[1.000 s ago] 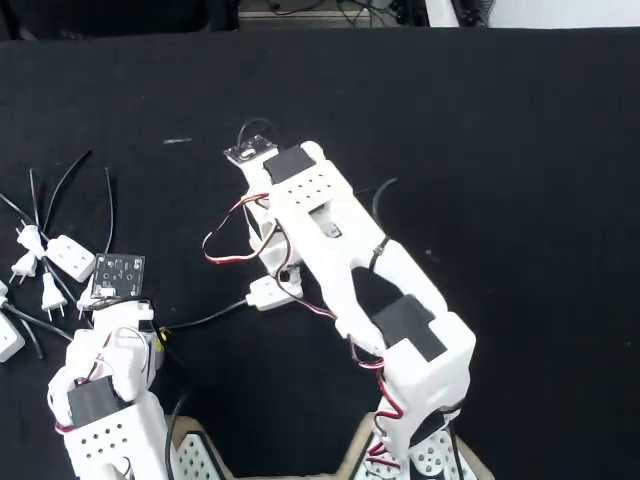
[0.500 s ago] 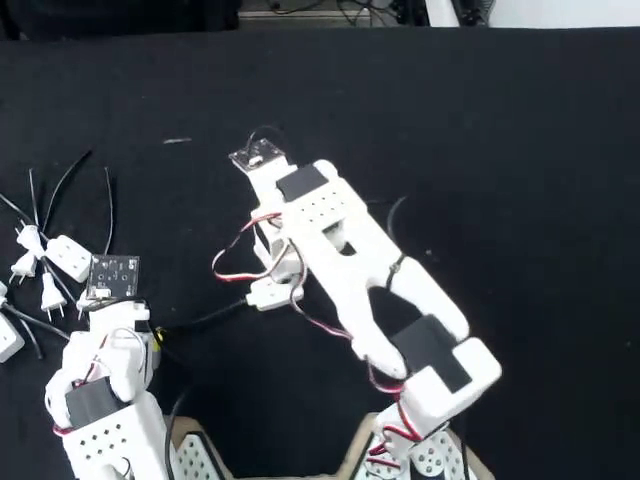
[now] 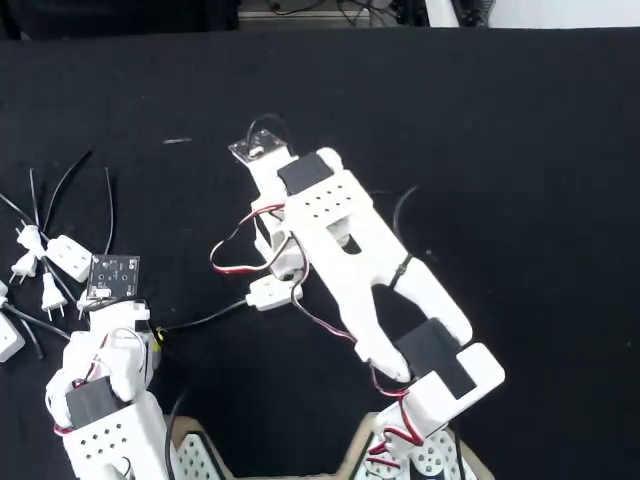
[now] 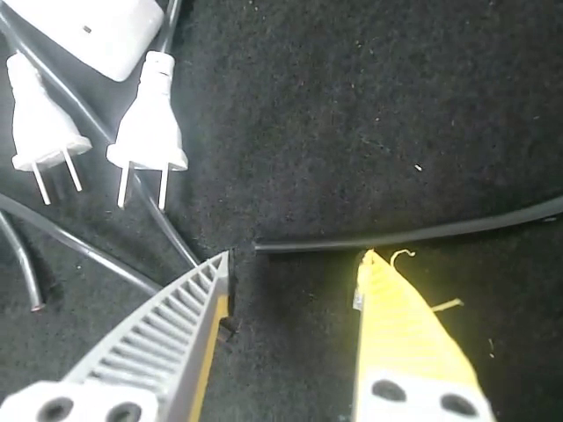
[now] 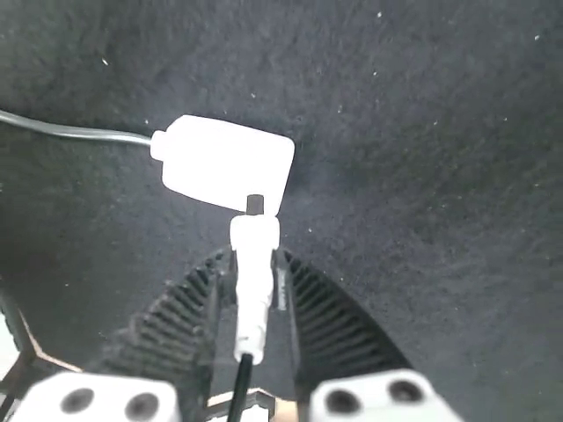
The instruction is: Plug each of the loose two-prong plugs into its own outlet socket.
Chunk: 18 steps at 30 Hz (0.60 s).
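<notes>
I read no text, label, number or sign here; white plastic socket block [image 5: 224,163] and white two-prong plugs [image 4: 145,114] look blank.

Three sockets [image 3: 70,257] [image 3: 268,292] [image 3: 5,340], at least three plugs [image 5: 255,257] [image 3: 48,290] [image 3: 22,266]

The white right arm [image 3: 345,235], with a white two-prong plug [image 5: 255,251] pinched in its end effector [image 5: 253,260], swung its elbow to the right and toward the near edge of the black bench [image 3: 520,150]. Its wrist end slid slightly right. The thin black cord [image 3: 398,208] beside it shifted right too. The white left arm [image 3: 105,370] edged a little left.
</notes>
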### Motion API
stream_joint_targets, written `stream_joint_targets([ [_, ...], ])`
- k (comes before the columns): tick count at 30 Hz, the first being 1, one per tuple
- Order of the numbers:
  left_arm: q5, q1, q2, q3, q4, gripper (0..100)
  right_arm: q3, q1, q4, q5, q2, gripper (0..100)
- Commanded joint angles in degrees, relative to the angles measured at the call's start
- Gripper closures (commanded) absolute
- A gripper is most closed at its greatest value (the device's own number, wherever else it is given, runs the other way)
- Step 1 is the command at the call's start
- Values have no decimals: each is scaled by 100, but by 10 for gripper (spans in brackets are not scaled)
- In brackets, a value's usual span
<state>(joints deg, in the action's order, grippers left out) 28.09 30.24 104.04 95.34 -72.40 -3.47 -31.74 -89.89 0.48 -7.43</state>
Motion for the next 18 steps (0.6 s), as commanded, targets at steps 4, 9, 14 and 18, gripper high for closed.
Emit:
stream_joint_targets([
  [4, 53, 75, 26, -13, -26, 766, 330, 88, 167, -18, -409, 988],
  [9, 53, 75, 26, -13, -26, 766, 330, 88, 167, -18, -409, 988],
  [14, 53, 75, 26, -13, -26, 766, 303, 88, 290, -35, -453, 988],
  [18, 53, 84, 26, -13, -26, 766, 330, 70, 369, -62, -453, 988],
])
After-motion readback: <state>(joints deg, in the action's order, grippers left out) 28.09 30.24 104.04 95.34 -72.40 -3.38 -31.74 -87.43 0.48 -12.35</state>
